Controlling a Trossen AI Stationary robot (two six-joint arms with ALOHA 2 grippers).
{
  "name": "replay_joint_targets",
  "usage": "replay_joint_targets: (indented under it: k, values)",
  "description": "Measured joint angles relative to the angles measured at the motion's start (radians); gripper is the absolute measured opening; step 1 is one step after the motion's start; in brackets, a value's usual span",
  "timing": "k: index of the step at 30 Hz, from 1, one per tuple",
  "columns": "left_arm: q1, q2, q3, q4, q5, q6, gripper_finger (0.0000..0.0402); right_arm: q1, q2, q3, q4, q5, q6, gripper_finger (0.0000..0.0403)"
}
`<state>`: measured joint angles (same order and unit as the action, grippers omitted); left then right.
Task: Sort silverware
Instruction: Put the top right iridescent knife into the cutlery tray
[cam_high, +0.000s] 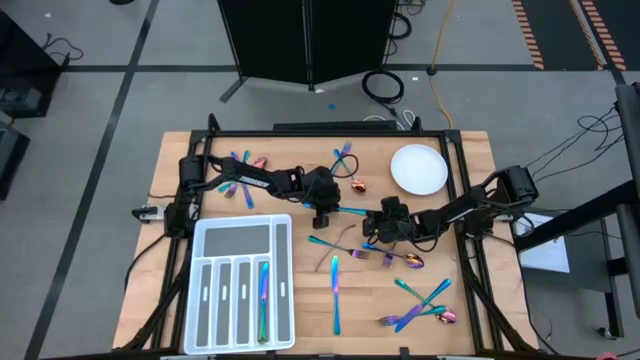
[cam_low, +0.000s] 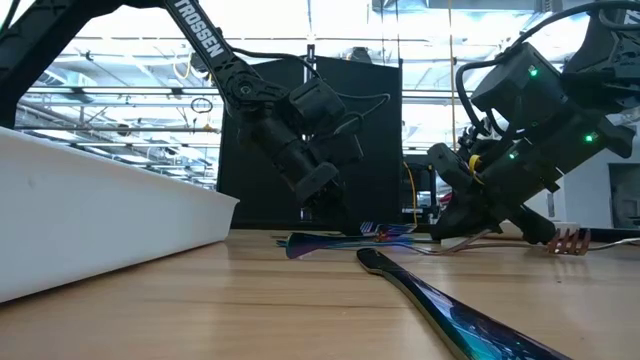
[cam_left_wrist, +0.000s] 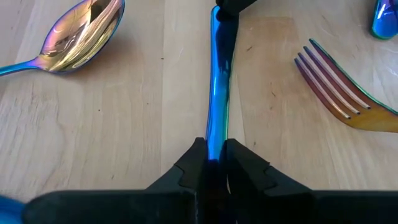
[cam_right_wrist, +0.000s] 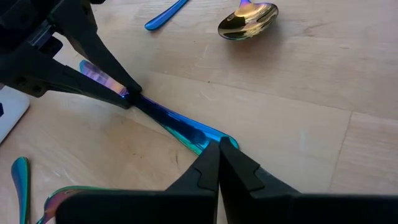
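Note:
A slim blue piece of silverware (cam_high: 350, 212) lies mid-table between my two grippers. My left gripper (cam_high: 322, 212) is shut on the middle of it. My right gripper (cam_high: 383, 226) is shut, its tips at the wider teal end. I cannot tell what kind of piece it is. More iridescent silverware lies loose: a spoon (cam_left_wrist: 81, 34) and a fork (cam_left_wrist: 339, 93) beside the blue piece, a group (cam_high: 240, 165) at the far left and a heap (cam_high: 420, 305) at the near right. The white tray (cam_high: 240, 285) holds one piece (cam_high: 263, 295). My left gripper pinches the slim middle part between its two fingers, which slant down from the table's left and lie along the piece. Part of the handle runs straight away from the fingers toward the other gripper. My right gripper's shut fingertips (cam_right_wrist: 208, 163) sit on the wide teal end (cam_right_wrist: 198, 137), slanting down from the table's right. The end shows on both sides of the tips. I cannot tell whether it is pressed or pinched.
A round white plate (cam_high: 418, 168) sits at the far right. The tray's wall (cam_low: 100, 220) stands at the near left. A long knife (cam_high: 336, 290) lies near the tray, with bare wood between it and the heap. Another spoon (cam_right_wrist: 247, 18) lies just beyond the grippers.

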<state>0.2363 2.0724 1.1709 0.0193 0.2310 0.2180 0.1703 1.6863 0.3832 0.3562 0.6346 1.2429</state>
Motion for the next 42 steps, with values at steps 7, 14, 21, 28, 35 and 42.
replay_joint_targets:
  k: [7,14,21,28,35,42]
  values:
    - [0.000,0.000,0.005,-0.006,0.000,0.000,0.0052,0.000,0.001,-0.002,0.016,0.002,-0.028,0.0000]
    - [0.000,0.000,0.009,-0.010,0.005,0.000,0.0051,0.000,0.003,-0.005,0.037,-0.004,-0.056,0.0000]
    - [0.000,0.000,0.010,-0.012,0.008,-0.001,0.0051,0.026,-0.059,-0.009,0.013,0.051,-0.162,0.0000]
    - [0.000,-0.007,0.010,-0.019,0.008,0.000,0.0050,0.080,-0.177,-0.008,-0.018,0.151,-0.212,0.0000]
    - [-0.001,-0.035,0.007,-0.044,0.020,0.001,0.0050,0.092,-0.186,-0.007,-0.032,0.166,-0.188,0.0000]
    - [-0.003,-0.043,0.008,-0.041,0.023,0.002,0.0050,0.092,-0.180,-0.006,-0.049,0.172,-0.179,0.0000]
